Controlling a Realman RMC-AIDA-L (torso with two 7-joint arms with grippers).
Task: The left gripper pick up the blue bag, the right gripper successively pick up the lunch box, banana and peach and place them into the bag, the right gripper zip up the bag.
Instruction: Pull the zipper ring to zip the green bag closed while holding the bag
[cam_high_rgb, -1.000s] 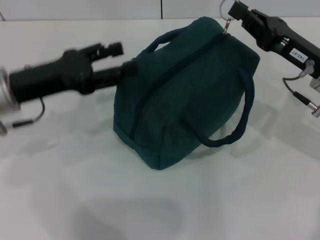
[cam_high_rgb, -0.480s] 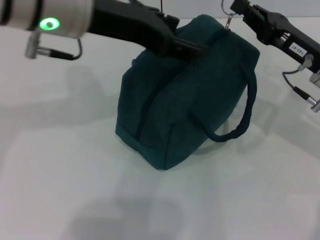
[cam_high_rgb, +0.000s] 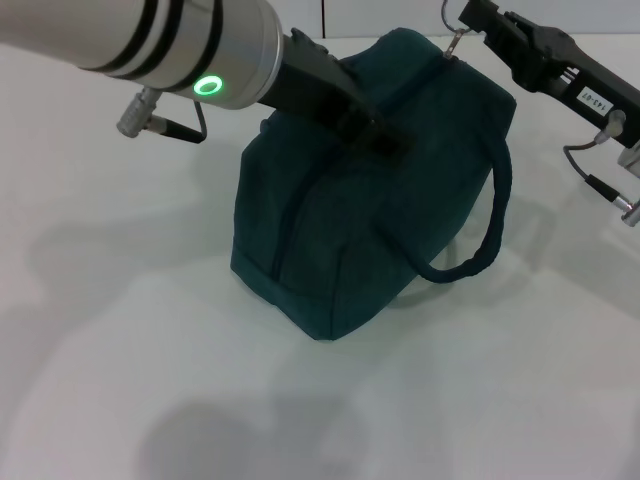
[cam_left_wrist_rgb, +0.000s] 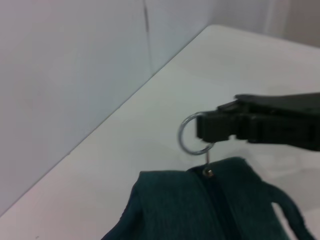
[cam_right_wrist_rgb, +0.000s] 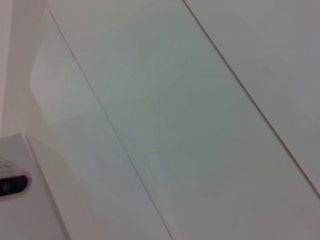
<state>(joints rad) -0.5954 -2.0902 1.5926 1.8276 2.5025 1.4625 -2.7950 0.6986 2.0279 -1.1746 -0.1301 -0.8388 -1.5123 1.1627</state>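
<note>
Bag (cam_high_rgb: 360, 220) upright on the white table (cam_high_rgb: 150, 380), zipped shut, one handle (cam_high_rgb: 480, 230) looping down its right side. Right gripper (cam_high_rgb: 472, 18) clamped on the ring pull (cam_left_wrist_rgb: 192, 136) at the bag's far top corner. Left gripper (cam_high_rgb: 375, 130) over the bag's top, fingers' spread unreadable.

Right arm (cam_high_rgb: 590, 95) sticker: small white label with dark digits, too small to read for certain.
Bag (cam_high_rgb: 370, 210): no readable text.
</note>
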